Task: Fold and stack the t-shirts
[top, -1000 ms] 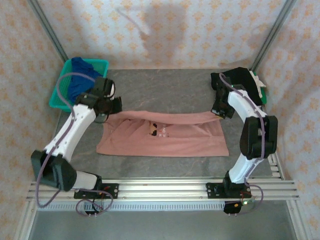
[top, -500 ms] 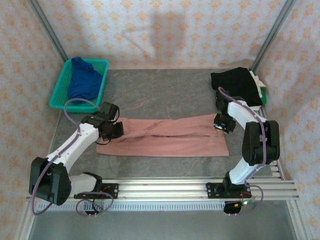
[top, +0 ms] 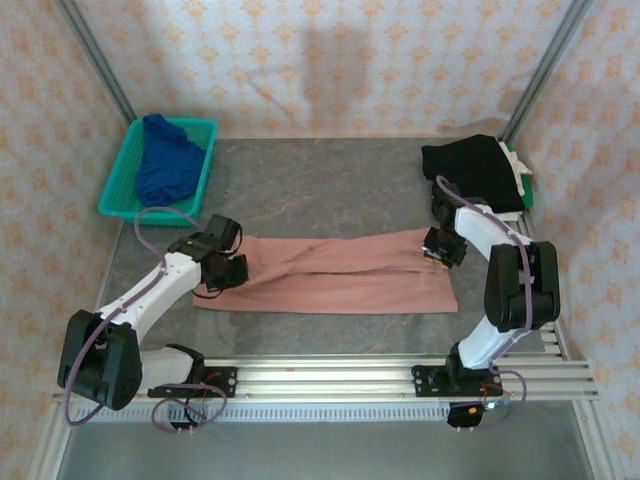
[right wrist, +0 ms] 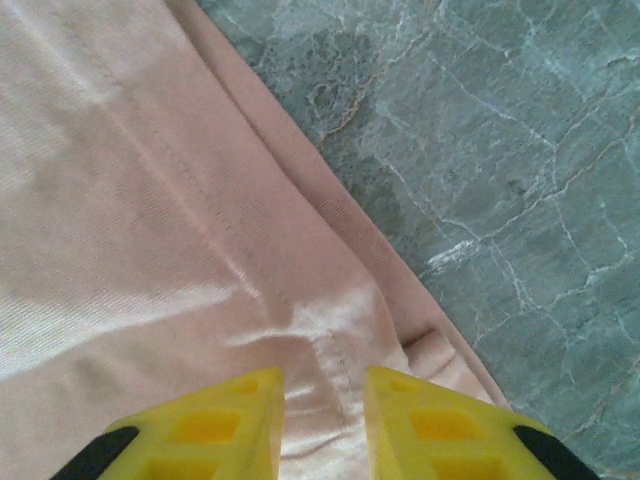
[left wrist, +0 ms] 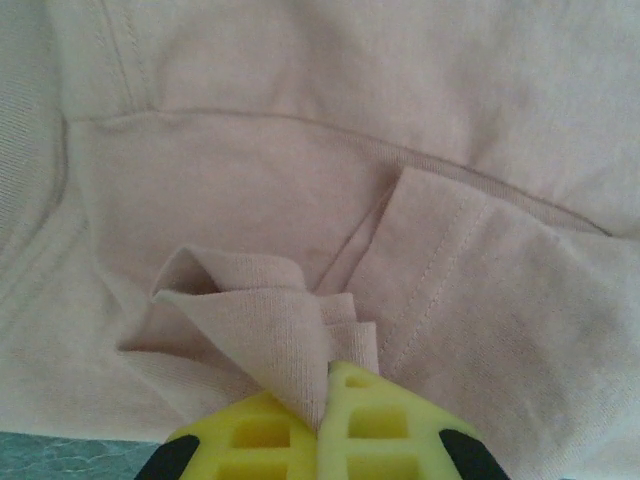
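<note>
The dusty-pink t-shirt (top: pixel 340 278) lies on the table as a long band, folded lengthwise. At its left end my left gripper (top: pixel 232 270) is shut on a bunched fold of the pink cloth (left wrist: pixel 290 330); in the left wrist view the gripper (left wrist: pixel 328 385) pinches that fold between its pads. At the right end my right gripper (top: pixel 437 252) stands low over the hem. Its jaws (right wrist: pixel 322 385) are apart, with the pink shirt (right wrist: pixel 130 200) lying loose under them. The royal-blue t-shirt (top: pixel 165 165) sits crumpled in the basket. The black t-shirt (top: pixel 475 165) lies at the back right.
The teal mesh basket (top: pixel 200 124) stands at the back left. Something green and white (top: pixel 520 170) peeks from under the black shirt by the right post. Bare marbled table (right wrist: pixel 500 150) lies right of the pink hem. The arms' rail (top: pixel 320 375) runs along the near edge.
Both grippers carried the shirt's far edge down and toward the near edge, and the chest print is now covered. The right gripper's jaws have parted off the cloth. The left stays shut.
</note>
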